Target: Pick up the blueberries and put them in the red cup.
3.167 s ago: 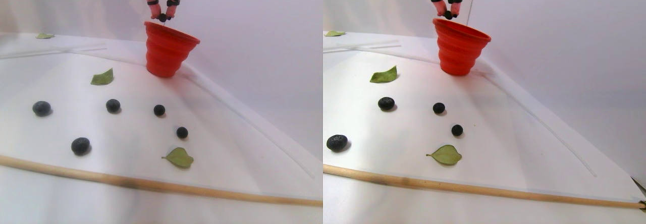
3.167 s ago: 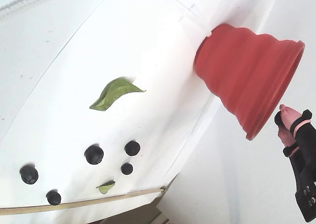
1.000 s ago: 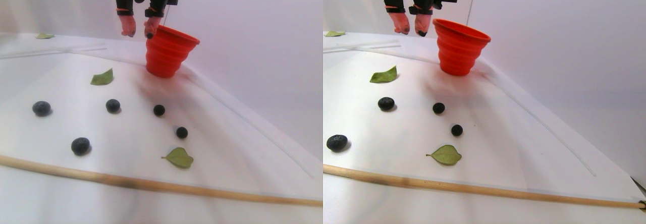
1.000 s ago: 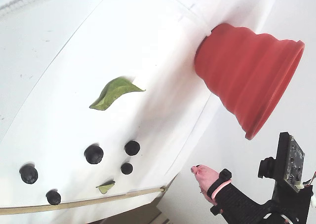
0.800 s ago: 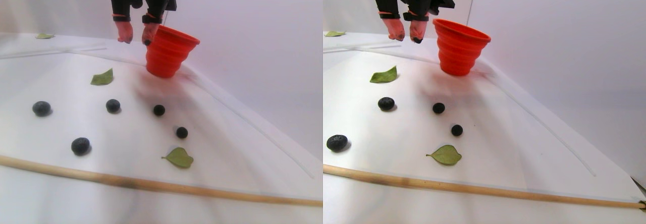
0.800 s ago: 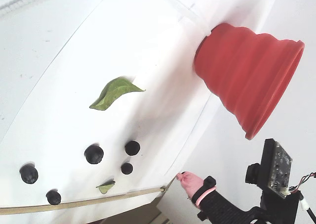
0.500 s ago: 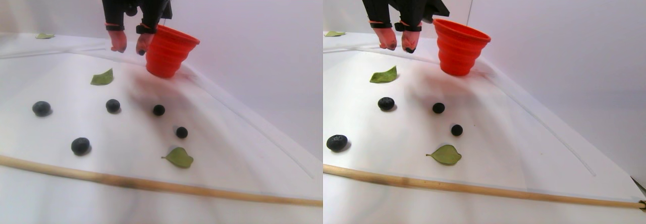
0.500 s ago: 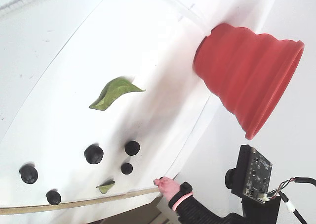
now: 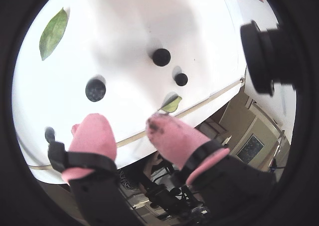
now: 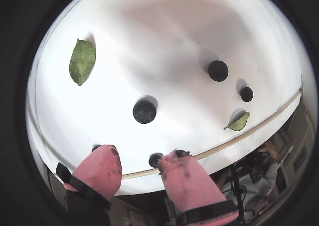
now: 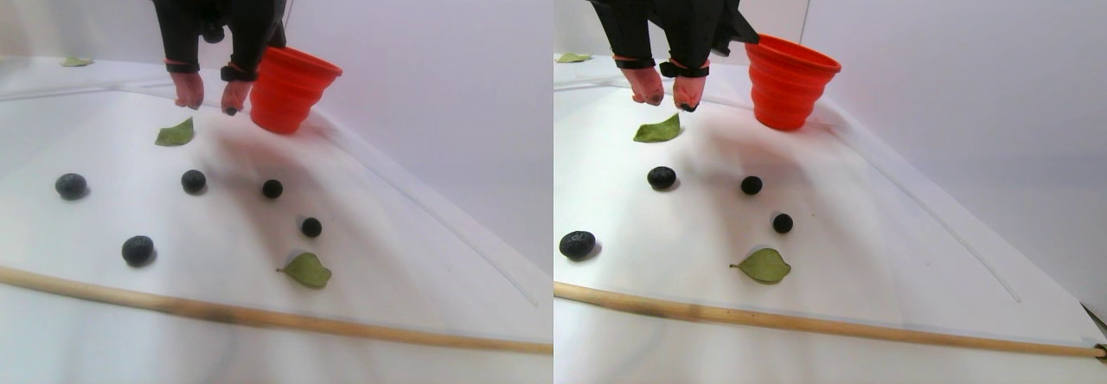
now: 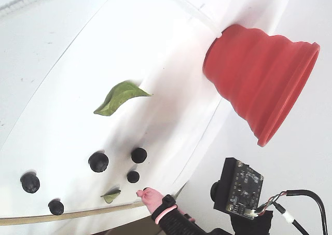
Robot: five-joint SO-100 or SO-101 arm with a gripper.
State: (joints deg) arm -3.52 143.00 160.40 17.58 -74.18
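Several dark blueberries lie loose on the white table: one mid-table, a small one to its right, others nearer the front. The red cup stands ribbed and upright at the back, seen on its side in the fixed view. My gripper hangs open just left of the cup, above the table, with nothing between its pink, dark-stained fingertips. In a wrist view the gripper looks down on a blueberry ahead of the fingers. In a wrist view the gripper also gapes empty.
Green leaves lie on the table: one below the gripper, one near the front, one far back left. A wooden stick runs along the table's front edge. A white wall rises right of the cup.
3.2 s ago the gripper was shut on a berry above the cup. It has since opened, empty, and moved left and down from the rim toward the table.
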